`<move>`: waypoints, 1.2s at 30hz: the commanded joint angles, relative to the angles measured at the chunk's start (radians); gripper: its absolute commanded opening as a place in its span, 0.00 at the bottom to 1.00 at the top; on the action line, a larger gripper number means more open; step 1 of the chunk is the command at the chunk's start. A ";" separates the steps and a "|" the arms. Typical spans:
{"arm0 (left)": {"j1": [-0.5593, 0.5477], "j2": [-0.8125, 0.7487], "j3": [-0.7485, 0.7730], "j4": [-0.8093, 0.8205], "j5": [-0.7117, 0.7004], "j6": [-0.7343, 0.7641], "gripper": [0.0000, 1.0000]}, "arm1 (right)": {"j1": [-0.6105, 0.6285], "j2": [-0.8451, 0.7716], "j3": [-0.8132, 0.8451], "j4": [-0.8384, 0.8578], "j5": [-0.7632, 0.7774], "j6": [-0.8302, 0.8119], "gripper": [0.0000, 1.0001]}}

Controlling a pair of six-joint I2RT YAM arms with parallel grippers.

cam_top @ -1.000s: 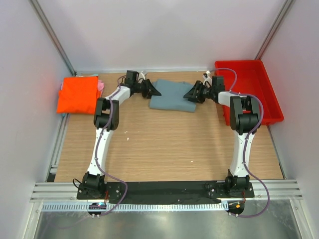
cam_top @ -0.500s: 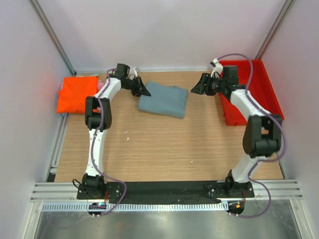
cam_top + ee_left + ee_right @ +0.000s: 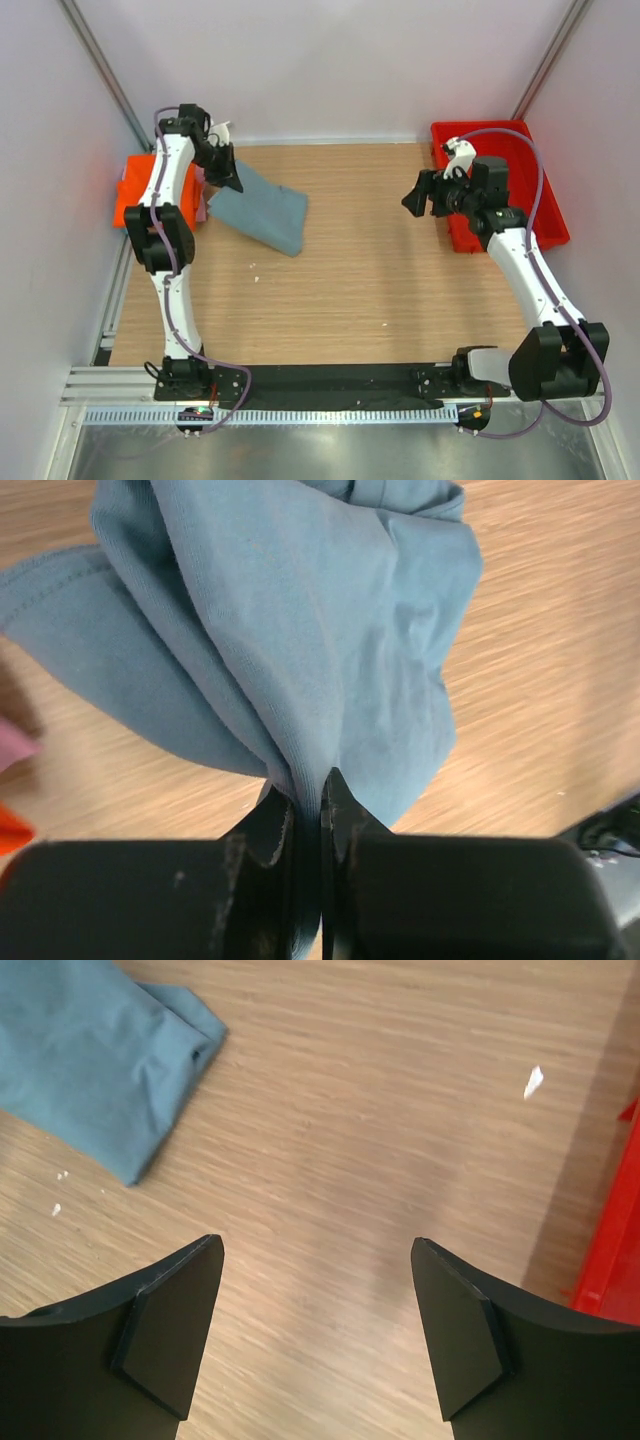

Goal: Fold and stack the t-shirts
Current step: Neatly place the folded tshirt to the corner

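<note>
**Left tool [image 3: 307, 780] pinching grey-blue t-shirt [image 3: 265, 210]; right tool [image 3: 317, 1248] spread**

The left tool is pressed together on a bunched edge of the grey-blue t-shirt. The cloth is lifted at that end and trails onto the bench [image 3: 350, 290] at 10 o'clock in the top view. The orange t-shirt [image 3: 138, 195] lies at 9 o'clock, with a sliver of pink t-shirt [image 3: 15, 748] beside it. The right tool hangs with fingers wide apart, holding nothing, at 2 o'clock near the red bin [image 3: 520, 190].

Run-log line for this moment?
left gripper: shut on grey-blue t-shirt | right gripper: open, empty | orange t-shirt: far left | stage: not yet stacked
</note>
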 commanded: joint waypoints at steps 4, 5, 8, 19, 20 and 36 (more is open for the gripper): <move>-0.005 -0.127 0.083 -0.106 -0.219 0.138 0.00 | -0.012 -0.092 -0.053 0.056 0.042 -0.009 0.83; -0.003 -0.132 0.094 -0.115 -0.246 0.142 0.00 | -0.012 -0.094 -0.062 0.059 0.039 -0.008 0.83; 0.000 -0.179 0.088 -0.098 -0.283 0.141 0.00 | -0.018 -0.103 -0.071 0.060 0.032 -0.011 0.83; 0.067 -0.311 0.030 -0.005 -0.461 0.168 0.00 | -0.043 -0.109 -0.107 0.089 -0.011 -0.001 0.83; 0.067 -0.318 0.028 0.010 -0.471 0.173 0.00 | -0.044 -0.110 -0.110 0.091 -0.011 0.000 0.83; 0.102 -0.394 -0.001 0.127 -0.603 0.204 0.00 | -0.087 -0.117 -0.128 0.105 -0.046 0.017 0.84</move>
